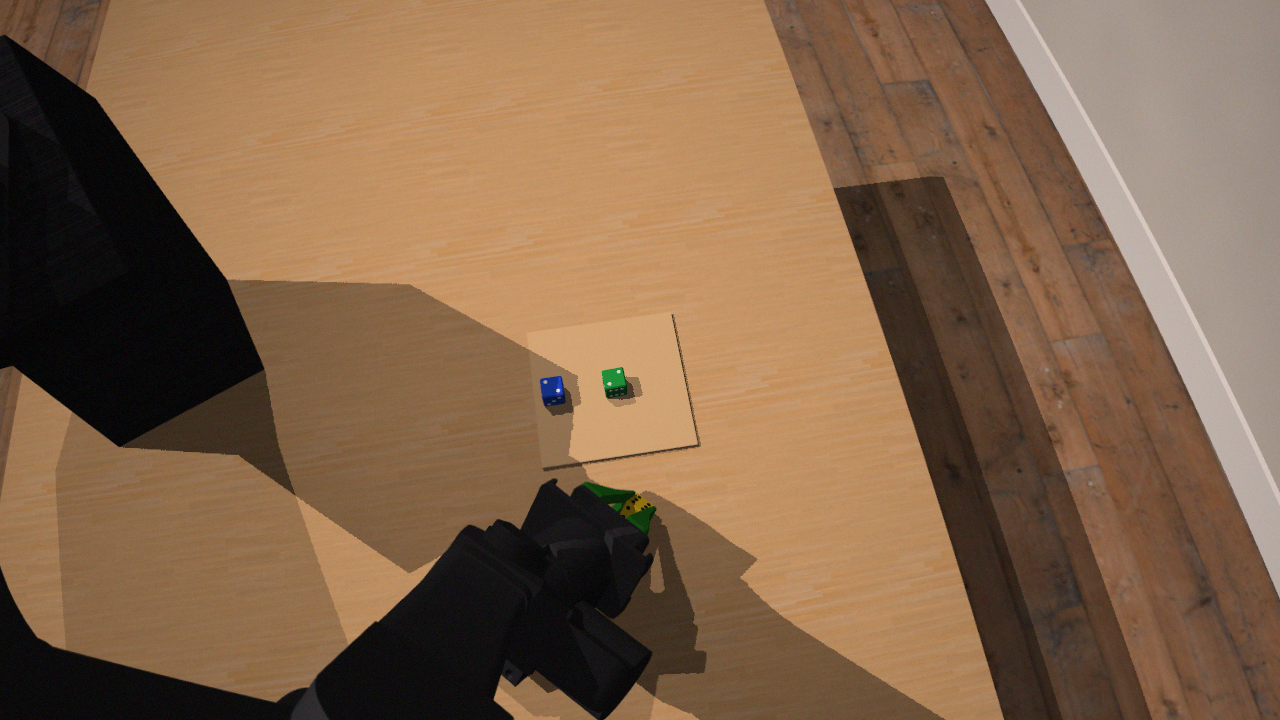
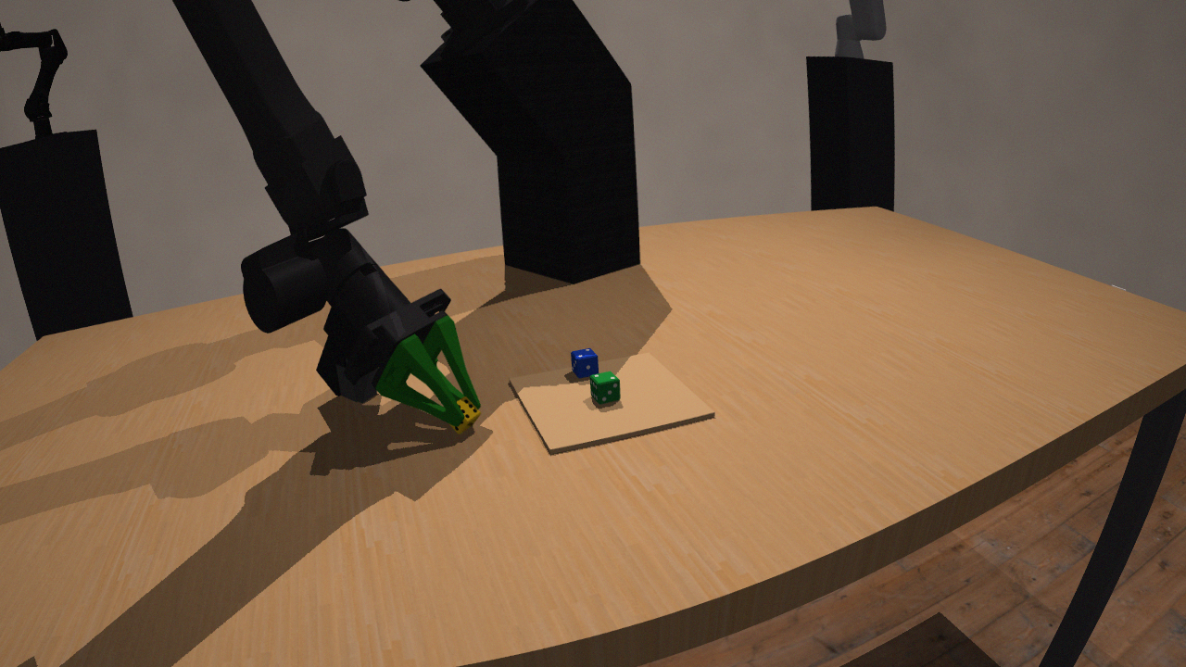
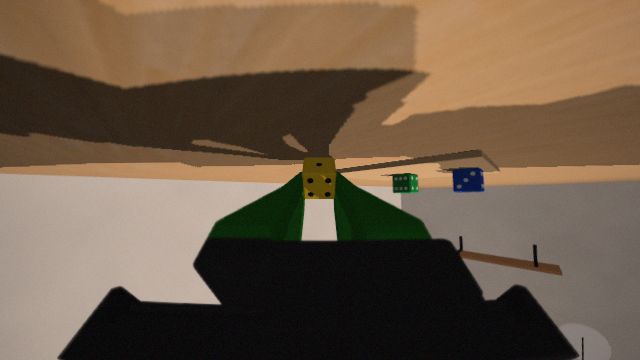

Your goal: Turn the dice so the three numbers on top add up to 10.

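My gripper (image 2: 464, 412) with green fingers is shut on a yellow die (image 2: 467, 411), held low at the table surface just off the mat's near-left side. The die also shows between the fingertips in the wrist view (image 3: 319, 178) and in the overhead view (image 1: 636, 505). The tan square mat (image 1: 613, 398) lies flat on the table. A blue die (image 1: 553, 390) sits at the mat's left edge with two pips up. A green die (image 1: 614, 381) sits near the mat's middle, also with two pips up. Both show in the side view, blue (image 2: 584, 361) and green (image 2: 604, 388).
A black column (image 2: 547, 141), the arm's base, stands on the table behind the mat. The table's right edge (image 1: 895, 376) drops to a wooden floor. Other dark stands (image 2: 850, 124) are beyond the table.
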Robot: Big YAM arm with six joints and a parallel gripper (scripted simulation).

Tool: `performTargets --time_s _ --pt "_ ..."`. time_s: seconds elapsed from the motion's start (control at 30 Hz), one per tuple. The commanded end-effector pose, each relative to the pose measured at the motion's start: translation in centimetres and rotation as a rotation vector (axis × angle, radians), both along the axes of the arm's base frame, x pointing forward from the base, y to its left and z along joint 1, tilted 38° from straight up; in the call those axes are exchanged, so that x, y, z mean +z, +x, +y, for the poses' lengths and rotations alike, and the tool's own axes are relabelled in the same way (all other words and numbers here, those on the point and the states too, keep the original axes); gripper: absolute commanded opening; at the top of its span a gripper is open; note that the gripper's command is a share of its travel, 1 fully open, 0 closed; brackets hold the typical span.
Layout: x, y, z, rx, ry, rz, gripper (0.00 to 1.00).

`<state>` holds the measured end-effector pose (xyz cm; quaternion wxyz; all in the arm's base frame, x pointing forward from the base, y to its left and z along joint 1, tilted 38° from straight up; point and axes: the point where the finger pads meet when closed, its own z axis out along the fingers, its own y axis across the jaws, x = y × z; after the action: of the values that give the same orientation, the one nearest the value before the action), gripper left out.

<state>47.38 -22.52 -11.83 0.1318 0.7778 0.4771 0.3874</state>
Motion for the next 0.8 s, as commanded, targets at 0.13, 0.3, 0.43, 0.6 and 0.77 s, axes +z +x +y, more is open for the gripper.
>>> performTargets --time_s 0.13,0.3,0.43,0.6,0.77 --pt "0.25 0.44 -0.46 0.009 -0.02 -0.021 0.15" --pt "0.25 0.44 -0.46 0.009 -0.02 -0.021 0.19" --pt "0.25 0.43 -0.47 0.009 -0.02 -0.021 0.26" --pt "0.25 0.43 -0.47 0.009 -0.02 -0.021 0.3" --pt "0.25 0.43 -0.47 0.009 -0.02 -0.021 0.34"
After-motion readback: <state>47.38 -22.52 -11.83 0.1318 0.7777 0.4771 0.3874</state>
